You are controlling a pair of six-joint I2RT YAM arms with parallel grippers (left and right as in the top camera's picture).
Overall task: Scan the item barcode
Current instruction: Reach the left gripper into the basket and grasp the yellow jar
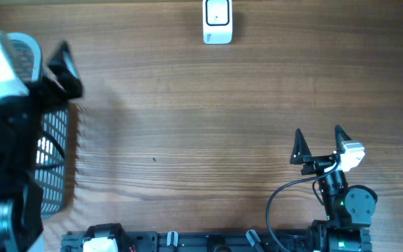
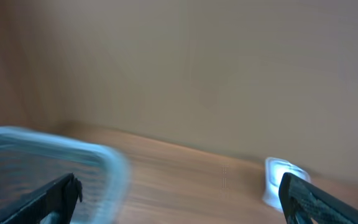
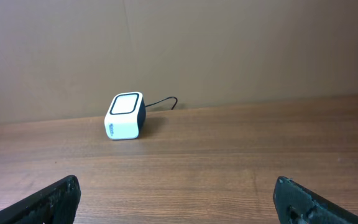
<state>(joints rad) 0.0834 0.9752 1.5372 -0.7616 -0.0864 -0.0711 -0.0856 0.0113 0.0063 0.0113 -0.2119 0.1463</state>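
Observation:
The white barcode scanner (image 1: 217, 21) stands at the far middle of the table, and it also shows as the scanner (image 3: 126, 116) with a black cable in the right wrist view. The item is out of view. My left gripper (image 1: 60, 72) hangs open and raised over the basket (image 1: 54, 154) at the left. The left wrist view is blurred; in it my left gripper (image 2: 179, 208) holds nothing, with the basket rim (image 2: 73, 155) lower left and the scanner (image 2: 277, 177) at right. My right gripper (image 1: 319, 145) rests open and empty near the front right, facing the scanner.
The dark mesh basket with a pale rim stands at the table's left edge, mostly covered by my left arm. Bare wooden tabletop (image 1: 201, 119) lies between the grippers and the scanner. A plain wall (image 3: 229, 43) rises behind the table.

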